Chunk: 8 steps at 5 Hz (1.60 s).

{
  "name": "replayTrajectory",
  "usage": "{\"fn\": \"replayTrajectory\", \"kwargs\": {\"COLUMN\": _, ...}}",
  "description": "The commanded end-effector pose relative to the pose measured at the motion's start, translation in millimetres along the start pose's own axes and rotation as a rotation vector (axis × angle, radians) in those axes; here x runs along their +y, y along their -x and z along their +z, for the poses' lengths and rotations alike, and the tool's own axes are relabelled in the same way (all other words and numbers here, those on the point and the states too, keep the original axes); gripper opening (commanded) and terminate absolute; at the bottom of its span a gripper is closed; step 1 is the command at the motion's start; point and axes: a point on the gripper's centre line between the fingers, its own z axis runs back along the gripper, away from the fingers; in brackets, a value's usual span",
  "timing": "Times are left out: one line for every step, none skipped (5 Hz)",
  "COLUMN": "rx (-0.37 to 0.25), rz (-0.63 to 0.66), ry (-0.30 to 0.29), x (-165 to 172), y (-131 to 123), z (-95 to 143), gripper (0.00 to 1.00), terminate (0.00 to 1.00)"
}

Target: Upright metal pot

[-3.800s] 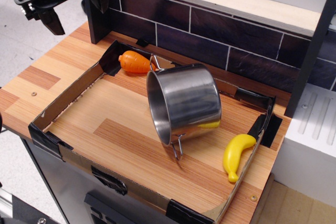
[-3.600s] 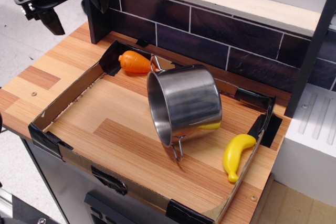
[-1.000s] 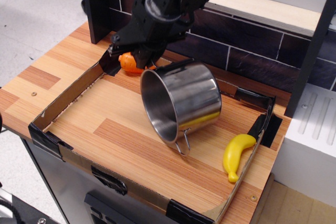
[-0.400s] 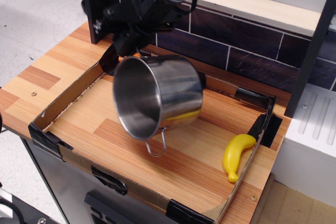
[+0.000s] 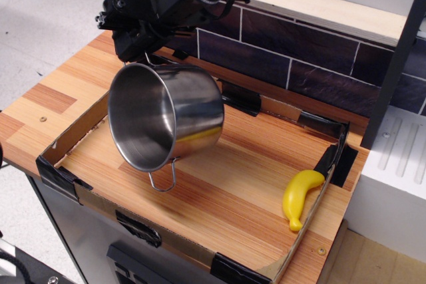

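Pot (image 5: 166, 116) hangs below tool (image 5: 143, 50) near tabletop's left edge, mouth sideways toward front-left; tool clamped on its upper wire handle.

The shiny stainless-steel cylindrical pot (image 5: 166, 116) has a polished, mirror-like wall and a duller brushed inside. The black robot gripper (image 5: 143, 28) looks matt. The glossy yellow plastic banana (image 5: 298, 196) lies on the smooth striped wooden tabletop (image 5: 253, 197), edged by rough brown cardboard strips (image 5: 80, 124) with black tape.
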Motion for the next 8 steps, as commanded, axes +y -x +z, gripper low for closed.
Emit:
{"fn": "replayTrajectory", "kwargs": {"rx": -0.051, "rz": -0.001, "ry": -0.251, "x": -8.3, "y": -8.2, "z": -13.3, "gripper": 0.0, "terminate": 0.0}}
{"fn": "replayTrajectory", "kwargs": {"rx": -0.08, "rz": 0.008, "ry": -0.267, "x": -18.5, "y": -7.7, "z": -16.4, "gripper": 0.0, "terminate": 0.0}}
{"fn": "replayTrajectory", "kwargs": {"rx": -0.09, "rz": 0.006, "ry": -0.164, "x": -24.8, "y": -3.8, "z": -7.2, "gripper": 0.0, "terminate": 0.0}}
{"fn": "replayTrajectory", "kwargs": {"rx": -0.15, "rz": 0.06, "ry": 0.049, "x": -19.2, "y": 0.3, "z": 10.4, "gripper": 1.0, "terminate": 0.0}}
{"fn": "replayTrajectory", "kwargs": {"rx": -0.136, "rz": 0.172, "ry": 0.214, "x": -18.4, "y": -1.4, "z": 17.9, "gripper": 1.0, "terminate": 0.0}}
{"fn": "replayTrajectory", "kwargs": {"rx": -0.144, "rz": 0.262, "ry": 0.239, "x": -25.0, "y": -5.6, "z": 22.7, "gripper": 1.0, "terminate": 0.0}}
{"fn": "replayTrajectory", "kwargs": {"rx": -0.121, "rz": 0.28, "ry": 0.263, "x": -31.2, "y": -8.2, "z": 28.4, "gripper": 1.0, "terminate": 0.0}}
{"fn": "replayTrajectory", "kwargs": {"rx": -0.096, "rz": 0.27, "ry": 0.299, "x": -26.7, "y": -12.9, "z": 30.9, "gripper": 1.0, "terminate": 0.0}}
